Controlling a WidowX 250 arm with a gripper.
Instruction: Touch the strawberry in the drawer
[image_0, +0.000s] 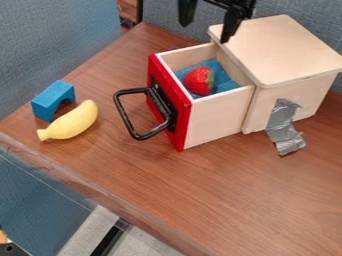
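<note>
The black gripper (206, 33) hangs at the top edge of the camera view, open, its two fingers spread apart with nothing between them. It appears above the back part of the pulled-out drawer (217, 118), which has a red front and a black handle. Inside the drawer, a red strawberry (199, 81) with a green top lies on blue material (226, 86). The strawberry is below the gripper in the view, and the two are apart.
The wooden box (284, 50) holding the drawer has silver tape (284, 127) on its side. Left of the handle, a yellow banana (70, 121) lies beside a blue arch block (51, 100). The brown table (220, 195) has its front edge at lower left; blue partitions stand behind.
</note>
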